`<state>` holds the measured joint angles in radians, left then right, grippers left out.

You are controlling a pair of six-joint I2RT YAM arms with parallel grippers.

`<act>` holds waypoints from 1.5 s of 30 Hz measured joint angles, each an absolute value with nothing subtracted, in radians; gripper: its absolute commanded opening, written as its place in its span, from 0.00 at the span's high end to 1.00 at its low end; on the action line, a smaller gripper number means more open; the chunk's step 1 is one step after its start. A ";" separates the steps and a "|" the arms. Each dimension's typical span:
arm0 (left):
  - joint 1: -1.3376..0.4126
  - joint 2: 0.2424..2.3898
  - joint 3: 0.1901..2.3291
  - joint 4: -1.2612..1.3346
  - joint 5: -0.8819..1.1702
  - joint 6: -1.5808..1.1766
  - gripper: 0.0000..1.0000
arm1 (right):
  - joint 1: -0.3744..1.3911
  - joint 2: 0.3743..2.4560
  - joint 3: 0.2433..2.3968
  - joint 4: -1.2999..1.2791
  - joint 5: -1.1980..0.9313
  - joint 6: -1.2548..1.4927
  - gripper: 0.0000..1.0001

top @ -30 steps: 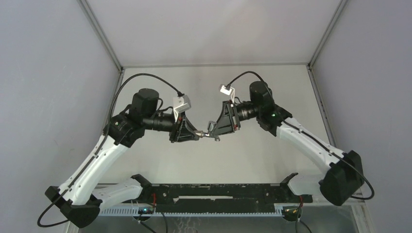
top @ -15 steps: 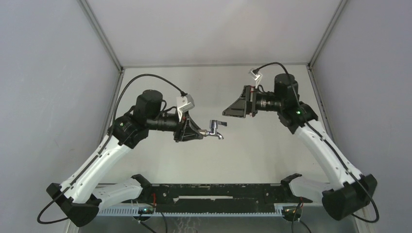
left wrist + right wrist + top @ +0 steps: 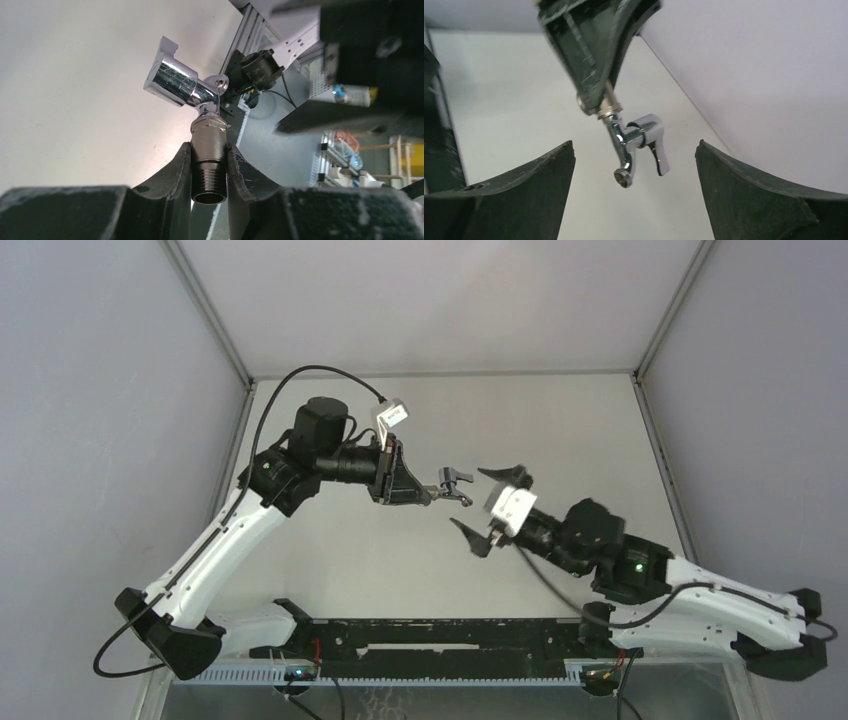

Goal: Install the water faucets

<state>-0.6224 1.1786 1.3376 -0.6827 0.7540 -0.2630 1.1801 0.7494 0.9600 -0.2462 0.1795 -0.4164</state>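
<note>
One small water faucet is held in the air over the middle of the table (image 3: 560, 430). It is a chrome tap piece (image 3: 175, 82) joined to a dull-grey threaded stub (image 3: 208, 160). My left gripper (image 3: 209, 150) is shut on the stub, with the chrome tap sticking out past the fingertips. From above, the faucet (image 3: 452, 487) points right from the left gripper (image 3: 425, 490). My right gripper (image 3: 485, 505) is open wide just right of it, touching nothing. In the right wrist view the faucet (image 3: 644, 135) hangs beyond the right gripper (image 3: 635, 147), between its spread fingers.
A black rail (image 3: 450, 635) runs along the near edge between the arm bases. Grey walls (image 3: 100, 390) with metal corner posts (image 3: 648, 425) close in the table on the left, right and far sides.
The right gripper let go of the faucet and opened, pulled away to the right, then swung back in close to the faucet. The left arm carried the faucet slightly farther away.
</note>
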 measured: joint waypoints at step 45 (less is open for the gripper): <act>-0.609 1.013 1.209 -0.601 0.974 -0.045 1.00 | 0.854 1.003 1.024 -0.261 -0.673 -0.166 1.00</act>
